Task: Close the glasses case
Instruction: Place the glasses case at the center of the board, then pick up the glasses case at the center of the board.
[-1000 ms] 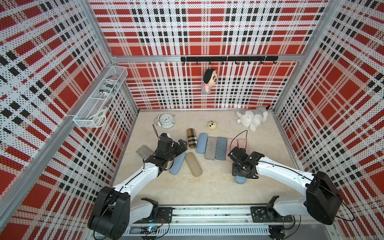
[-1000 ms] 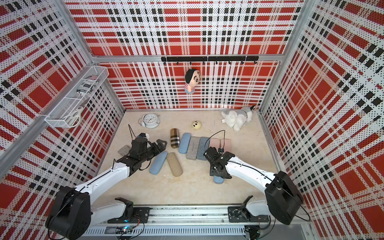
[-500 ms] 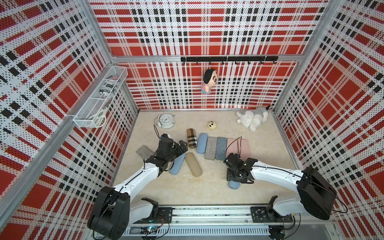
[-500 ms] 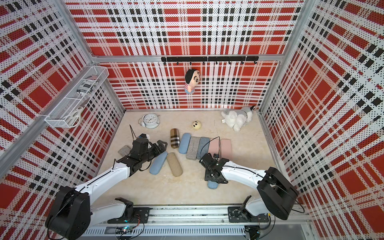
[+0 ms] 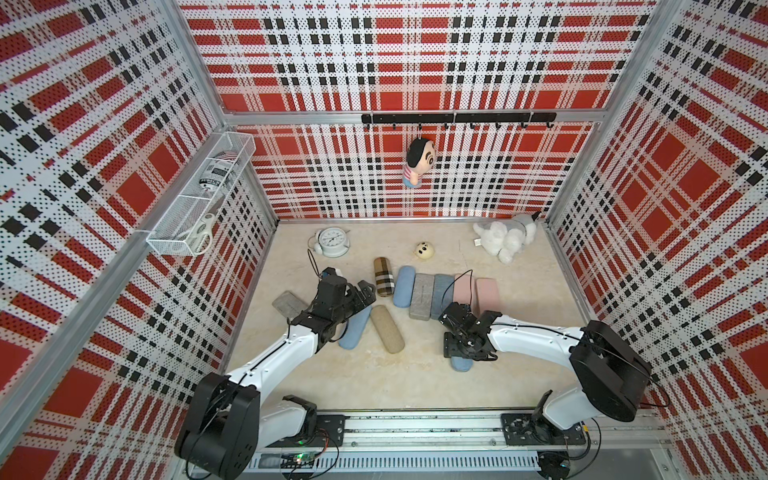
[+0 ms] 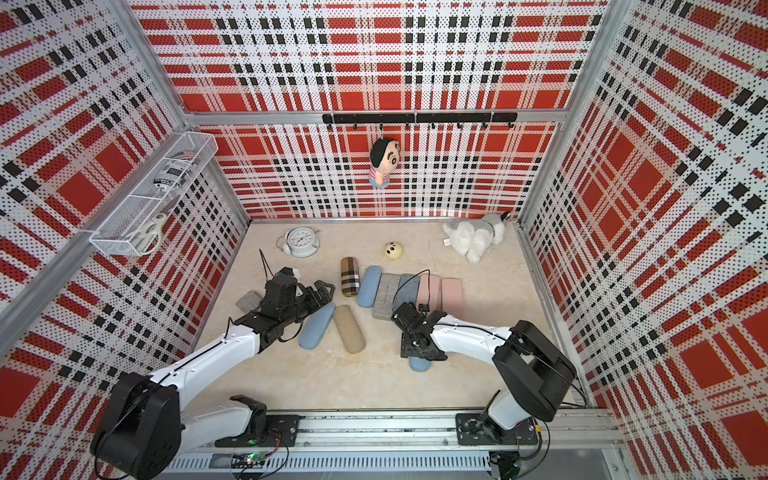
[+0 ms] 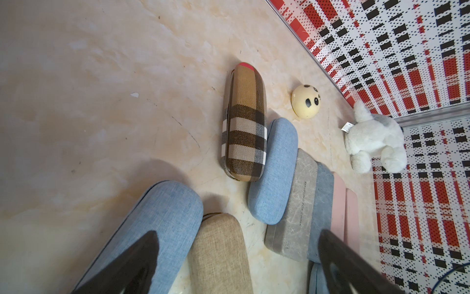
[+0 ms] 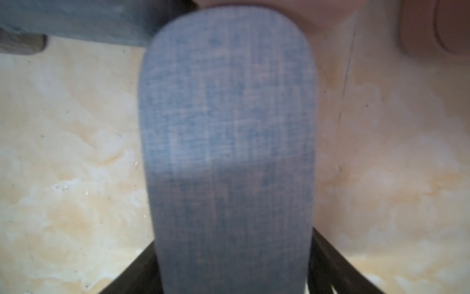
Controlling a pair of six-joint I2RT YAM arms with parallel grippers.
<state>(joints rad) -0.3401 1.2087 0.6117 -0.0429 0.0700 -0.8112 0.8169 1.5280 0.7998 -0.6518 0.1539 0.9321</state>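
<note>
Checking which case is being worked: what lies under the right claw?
A blue fabric glasses case lies beneath the right claw, between its fingers. In both top views only one end pokes out. The rest, including its seam, is covered.

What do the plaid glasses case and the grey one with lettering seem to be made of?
Plaid glasses case: woven cloth, matte, visible thread weave, likely over a hard shell. Grey case: smooth marbled skin with printed lettering, perhaps faux leather or coated paper; unclear.

there are a denim-blue case (image 8: 229, 140), a brown plaid case (image 7: 244, 122) and a cream marbled table (image 8: 76, 152).
</note>
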